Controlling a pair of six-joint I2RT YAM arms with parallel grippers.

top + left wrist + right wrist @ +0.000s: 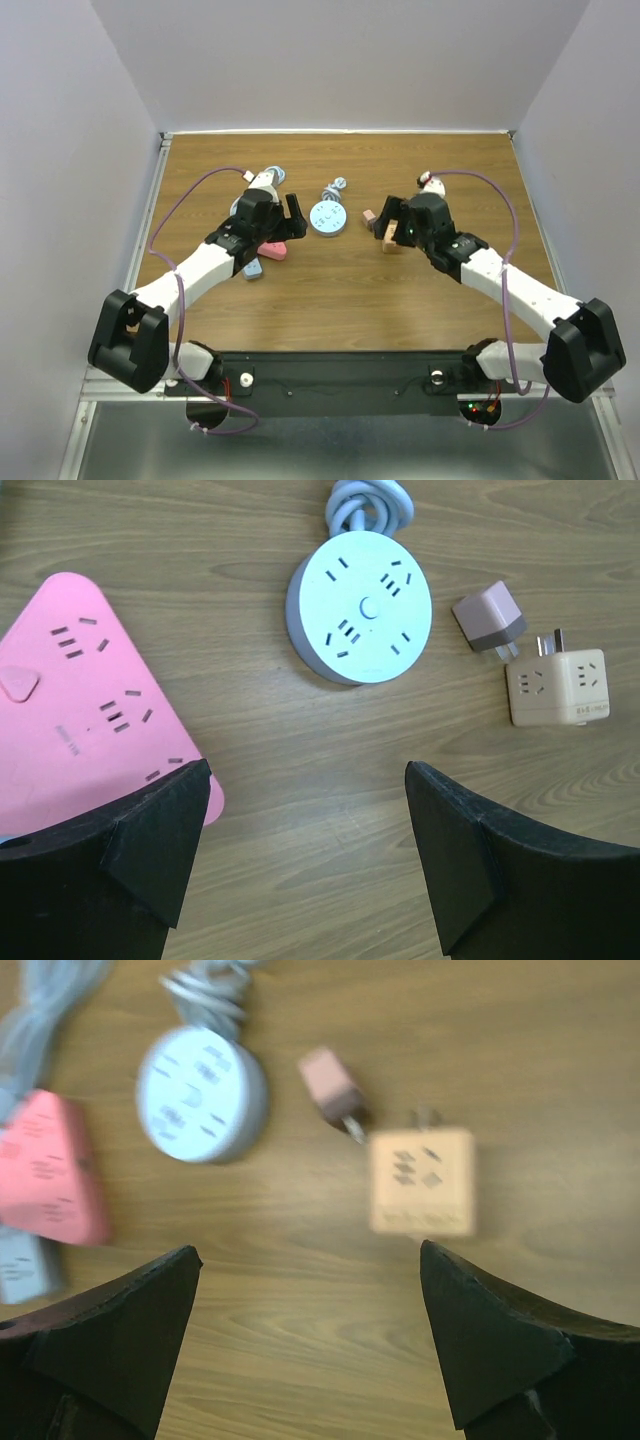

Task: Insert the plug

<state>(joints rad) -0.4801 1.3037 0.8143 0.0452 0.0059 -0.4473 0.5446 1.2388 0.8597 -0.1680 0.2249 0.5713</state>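
A small mauve plug [488,617] [330,1085] [369,216] lies on the wooden table with its prongs toward a beige cube adapter [556,685] [420,1180] [390,238], which also has prongs. To their left sits a round pale-blue socket [360,605] [200,1080] [328,217] with a coiled cord. My left gripper [305,780] [283,222] hovers open, left of the round socket. It holds nothing. My right gripper [310,1260] [393,220] is open and empty too, above the table near the cube adapter.
A pink triangular power strip [80,700] [50,1170] [272,250] lies under my left gripper's left finger. A pale-blue block [253,268] [20,1265] sits beside it. Grey walls surround the table [330,300].
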